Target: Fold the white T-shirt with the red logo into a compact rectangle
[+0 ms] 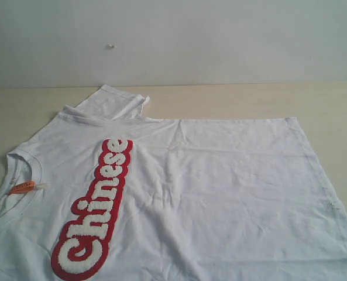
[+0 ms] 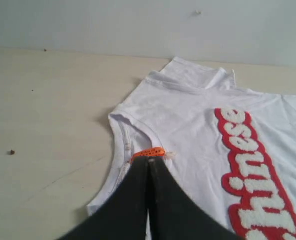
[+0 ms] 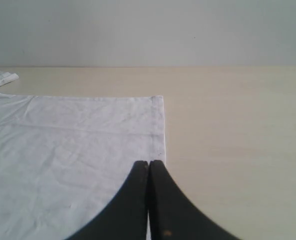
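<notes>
The white T-shirt lies flat and face up on the table, collar at the left, hem at the right. Its far sleeve sticks out toward the wall. The red logo with fuzzy white letters runs across the chest. An orange neck tag sits inside the collar. Neither gripper shows in the exterior view. In the left wrist view my left gripper is shut, its tips just short of the orange tag and nothing visibly between them. My right gripper is shut over the shirt's hem edge, holding nothing.
The beige table reaches past the shirt on the far side and to the right. A grey wall stands close behind it. A small dark speck lies on the table left of the collar.
</notes>
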You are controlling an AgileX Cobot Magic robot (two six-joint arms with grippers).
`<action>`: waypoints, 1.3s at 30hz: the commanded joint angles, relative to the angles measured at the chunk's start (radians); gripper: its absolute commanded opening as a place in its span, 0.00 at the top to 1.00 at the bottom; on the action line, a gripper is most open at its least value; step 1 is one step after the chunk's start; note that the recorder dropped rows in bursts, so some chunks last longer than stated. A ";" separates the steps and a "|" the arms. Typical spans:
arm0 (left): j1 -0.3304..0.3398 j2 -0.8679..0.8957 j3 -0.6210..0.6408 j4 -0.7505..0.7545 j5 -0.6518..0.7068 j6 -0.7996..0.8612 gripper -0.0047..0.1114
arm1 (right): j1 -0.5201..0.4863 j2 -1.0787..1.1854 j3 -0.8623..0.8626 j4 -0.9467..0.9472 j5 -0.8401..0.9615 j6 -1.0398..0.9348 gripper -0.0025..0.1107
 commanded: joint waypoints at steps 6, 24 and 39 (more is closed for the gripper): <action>0.001 -0.005 0.003 -0.270 -0.164 -0.077 0.96 | -0.005 -0.006 0.005 -0.053 -0.167 0.007 0.98; 0.001 -0.005 -0.031 -0.486 -0.335 -0.254 0.96 | -0.005 -0.006 0.005 -0.047 -0.741 0.461 0.98; -0.001 -0.005 -0.189 -0.489 -0.121 -0.225 0.96 | -0.005 -0.006 -0.121 -0.148 -0.559 0.614 0.98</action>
